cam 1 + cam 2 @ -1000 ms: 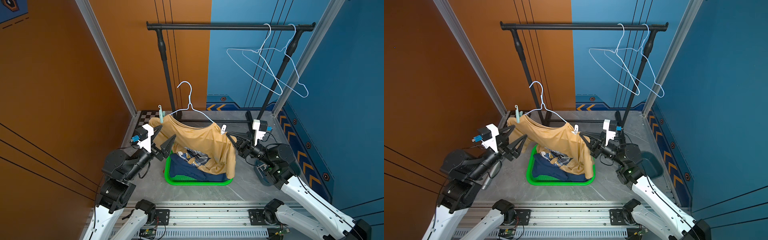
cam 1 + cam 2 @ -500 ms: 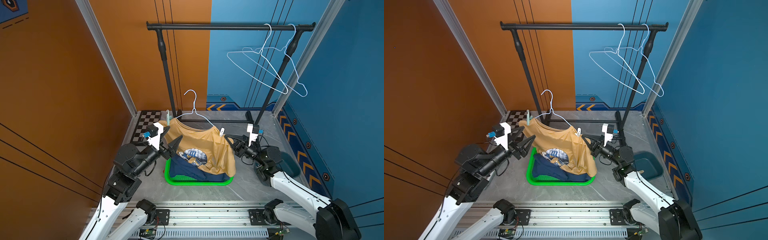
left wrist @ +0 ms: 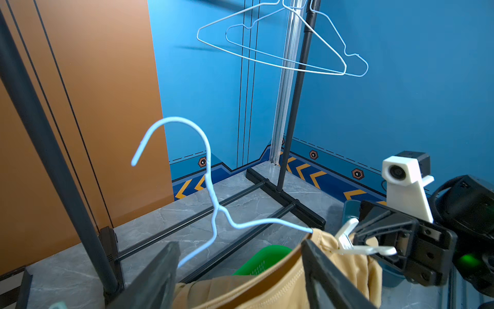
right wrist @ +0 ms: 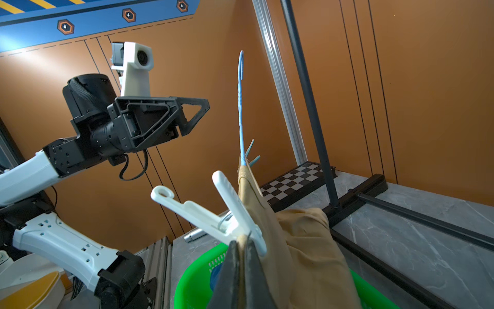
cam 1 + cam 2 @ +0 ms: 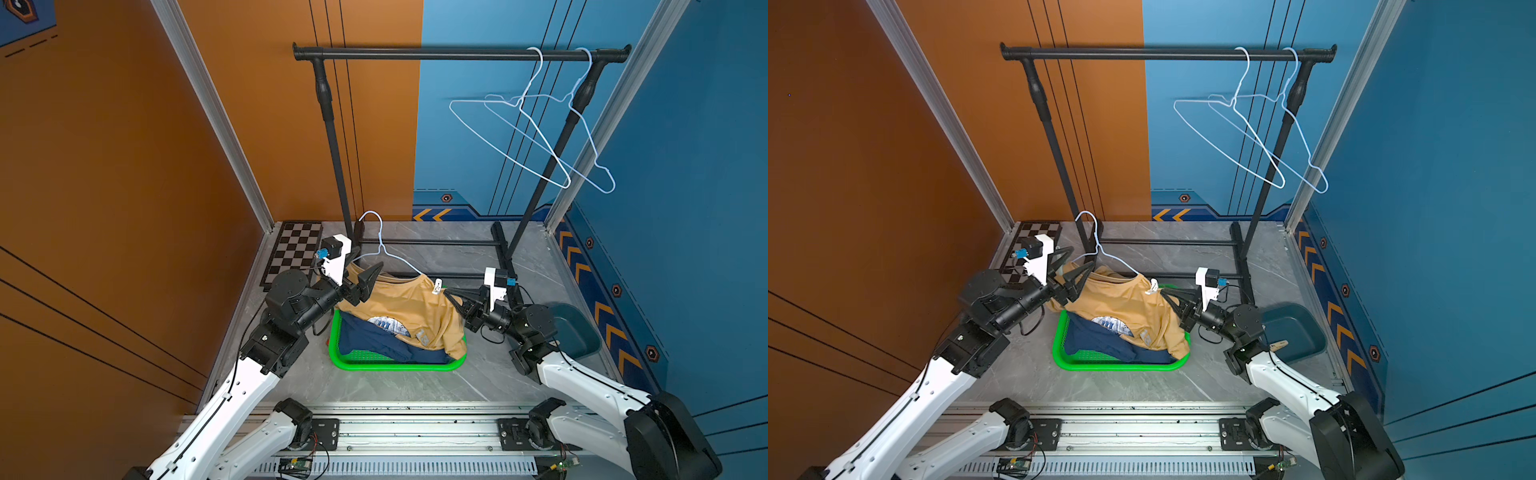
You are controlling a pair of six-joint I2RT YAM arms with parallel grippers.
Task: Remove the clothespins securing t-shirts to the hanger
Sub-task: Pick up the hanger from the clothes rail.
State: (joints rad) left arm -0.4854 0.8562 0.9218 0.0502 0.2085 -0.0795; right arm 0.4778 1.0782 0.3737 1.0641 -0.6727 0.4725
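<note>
A mustard-yellow t-shirt (image 5: 399,303) (image 5: 1125,303) hangs on a pale blue wire hanger (image 5: 380,245) (image 3: 211,192) low over a green basket (image 5: 395,365). A navy t-shirt (image 5: 374,340) lies in the basket. A white clothespin (image 5: 437,286) (image 4: 213,214) clips the shirt's right shoulder. My right gripper (image 5: 448,293) (image 4: 240,243) is shut on the yellow fabric just under it. A pale green clothespin (image 4: 251,153) sticks up at the other shoulder. My left gripper (image 5: 1075,264) (image 3: 238,243) is open, its jaws empty in front of the shirt's collar.
A black clothes rack (image 5: 457,54) stands behind the basket, with two empty wire hangers (image 5: 536,137) at its right end. A teal bin (image 5: 577,332) sits by the right arm, holding a clothespin (image 5: 1278,345). A checkerboard (image 5: 295,249) lies at the back left corner.
The hanger and yellow shirt have come down toward the basket. Both arms have sunk with them, and the left gripper has moved in to the shirt's collar.
</note>
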